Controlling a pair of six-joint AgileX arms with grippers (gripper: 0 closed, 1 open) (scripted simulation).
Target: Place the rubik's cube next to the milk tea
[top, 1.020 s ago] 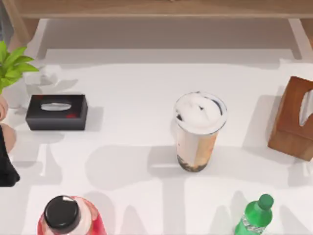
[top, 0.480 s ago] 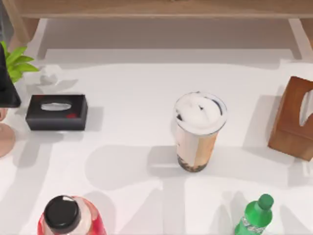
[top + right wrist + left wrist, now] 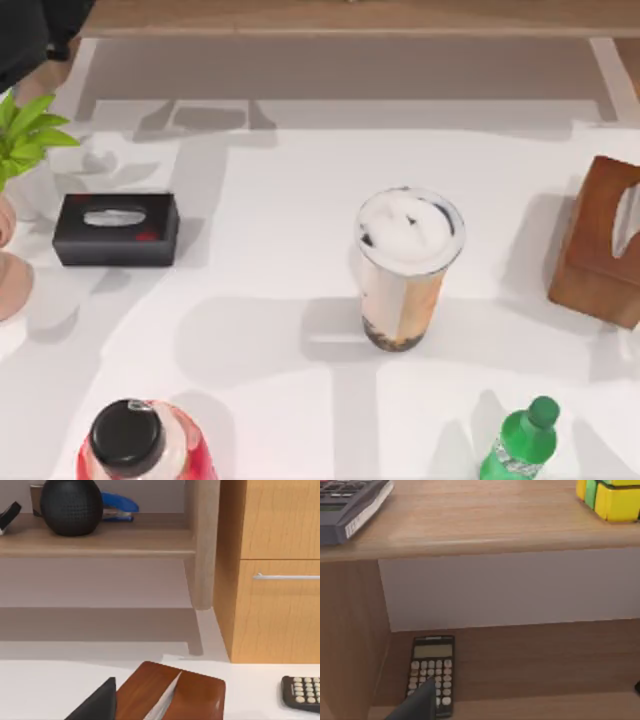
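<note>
The rubik's cube [image 3: 610,497], yellow and green on the faces I see, rests on a wooden shelf [image 3: 480,522] at the back, in the left wrist view. My left gripper [image 3: 527,702] is open in front of that shelf and below the cube's level, with nothing between its fingers. In the top view my left arm [image 3: 25,35] is at the far left corner. The milk tea [image 3: 405,270], a clear cup with a white foamy top and dark pearls, stands upright mid-table. My right gripper [image 3: 200,712] is open in front of the wooden tissue box [image 3: 170,695].
A black tissue box [image 3: 115,228] and a plant [image 3: 25,130] are at the left. A red bottle [image 3: 130,440] and a green bottle [image 3: 520,440] stand near the front. Calculators [image 3: 431,672] lie on the shelves. A wooden tissue box [image 3: 600,240] is at the right.
My left arm has swept from the table's left edge back to the far left corner, towards the shelf. Nothing on the table has moved.
</note>
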